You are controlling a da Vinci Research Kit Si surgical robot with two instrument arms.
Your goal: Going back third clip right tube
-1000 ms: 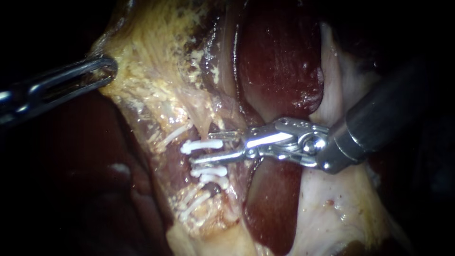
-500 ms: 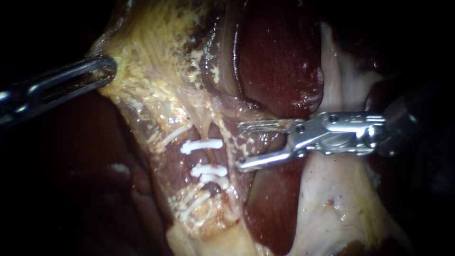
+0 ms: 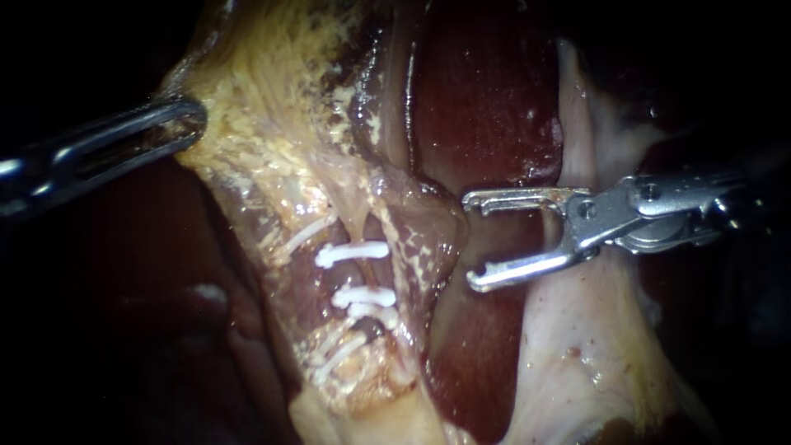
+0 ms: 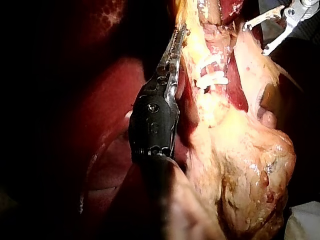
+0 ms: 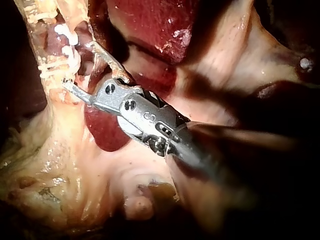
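Since the thin pale tube (image 3: 360,227) crossed by white plastic clips (image 3: 350,253) lies just beyond my right instrument (image 3: 471,241), whose jaws gape empty, I judge it soft, slick and easily torn: approach between the clips only. Farther out, my left instrument (image 3: 177,124) clamps yellow fatty tissue (image 3: 264,107).

The right instrument (image 3: 471,241) lay level, jaws wide apart; the left instrument (image 3: 185,119) had its jaws clamped on tissue (image 3: 239,140).
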